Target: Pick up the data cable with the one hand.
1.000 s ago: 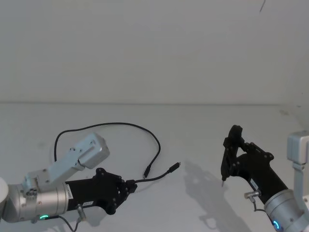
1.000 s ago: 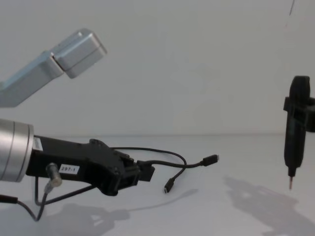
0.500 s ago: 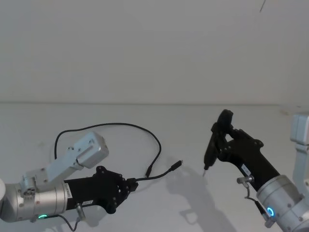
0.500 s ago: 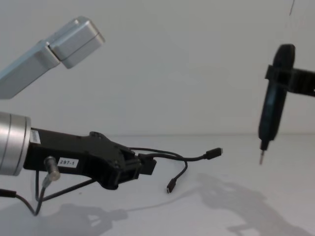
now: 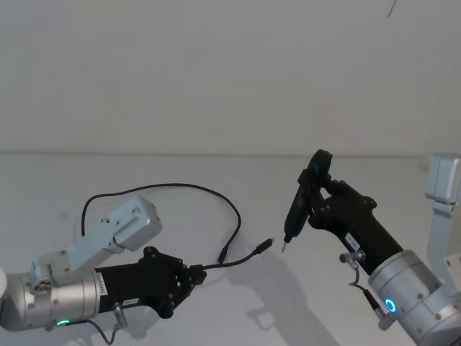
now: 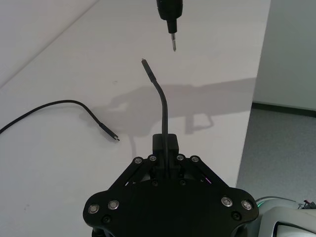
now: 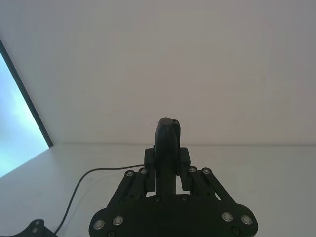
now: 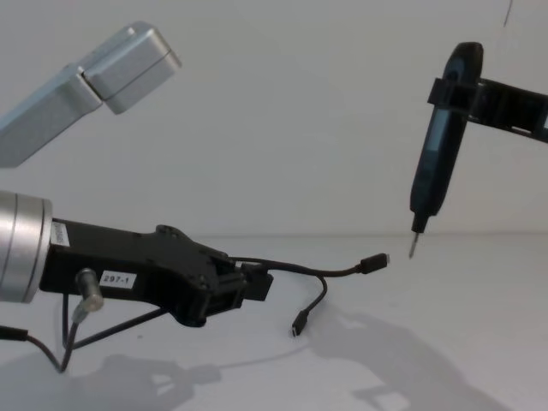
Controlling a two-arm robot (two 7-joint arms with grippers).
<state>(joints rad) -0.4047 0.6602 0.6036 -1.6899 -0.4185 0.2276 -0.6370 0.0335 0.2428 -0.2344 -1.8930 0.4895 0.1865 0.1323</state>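
Cable juts straight ahead from the left hand pinching it, its plug nearly meeting the tool tip clamped in the right hand.

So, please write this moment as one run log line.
left hand: shut on cable, lifted | right hand: shut on tool, tip near plug

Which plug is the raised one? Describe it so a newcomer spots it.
Start at the left tool, low over the white table. The cable leaves it in one strand. The raised plug points at the right tool's metal tip; the other plug lies lower.
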